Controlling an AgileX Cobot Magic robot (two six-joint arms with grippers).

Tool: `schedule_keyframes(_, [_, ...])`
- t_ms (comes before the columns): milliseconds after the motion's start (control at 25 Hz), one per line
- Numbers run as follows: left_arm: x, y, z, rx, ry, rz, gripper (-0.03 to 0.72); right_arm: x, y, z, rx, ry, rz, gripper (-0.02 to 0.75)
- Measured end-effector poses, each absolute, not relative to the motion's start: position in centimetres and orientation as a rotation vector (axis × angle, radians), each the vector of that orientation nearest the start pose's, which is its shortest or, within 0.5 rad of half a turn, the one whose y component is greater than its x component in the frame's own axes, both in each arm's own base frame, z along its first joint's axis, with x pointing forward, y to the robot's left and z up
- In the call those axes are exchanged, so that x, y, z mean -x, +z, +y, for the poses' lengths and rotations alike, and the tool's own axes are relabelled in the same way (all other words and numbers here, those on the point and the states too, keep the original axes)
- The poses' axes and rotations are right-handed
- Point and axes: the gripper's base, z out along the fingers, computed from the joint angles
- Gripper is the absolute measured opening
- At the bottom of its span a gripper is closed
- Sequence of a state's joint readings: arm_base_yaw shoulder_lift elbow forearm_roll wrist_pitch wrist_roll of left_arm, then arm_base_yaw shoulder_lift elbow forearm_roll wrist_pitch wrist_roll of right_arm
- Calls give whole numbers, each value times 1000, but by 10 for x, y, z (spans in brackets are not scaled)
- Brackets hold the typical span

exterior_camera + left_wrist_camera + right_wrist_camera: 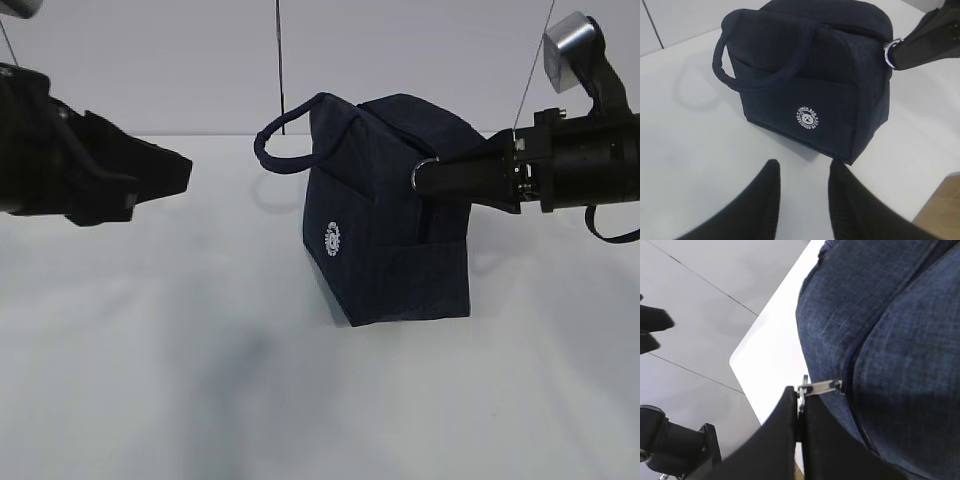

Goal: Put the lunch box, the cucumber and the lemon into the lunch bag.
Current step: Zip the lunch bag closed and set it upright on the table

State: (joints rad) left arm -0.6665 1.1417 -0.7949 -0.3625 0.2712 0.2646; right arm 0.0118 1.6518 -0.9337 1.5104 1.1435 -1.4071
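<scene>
The dark navy lunch bag (385, 215) stands zipped shut on the white table, its round white logo (807, 118) facing the left arm. My right gripper (425, 180) is shut on the zipper's metal ring pull (802, 390) at the bag's upper right side; the ring also shows in the left wrist view (890, 51). My left gripper (802, 172) is open and empty, high over the table just in front of the bag. The lunch box, the cucumber and the lemon are out of view.
One loop handle (285, 135) sticks out from the bag to the left. The white table (150, 330) spreads in front of the bag; its edge (935, 200) shows at the lower right of the left wrist view.
</scene>
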Motion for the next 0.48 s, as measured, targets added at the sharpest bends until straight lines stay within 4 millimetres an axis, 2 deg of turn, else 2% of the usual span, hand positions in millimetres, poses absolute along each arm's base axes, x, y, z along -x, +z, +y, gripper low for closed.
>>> schedule_keyframes(160, [-200, 294, -175, -648, -549, 2000, 241, -303, 245, 86, 548, 1315, 2033, 7])
schedule_keyframes(400, [-195, 269, -221, -742, -589, 1943, 251, -303, 245, 86, 546, 1316, 2033, 7])
schedule_keyframes(480, [-197, 259, -231, -736, -595, 1944, 262, -303, 245, 86, 545, 1317, 2033, 7])
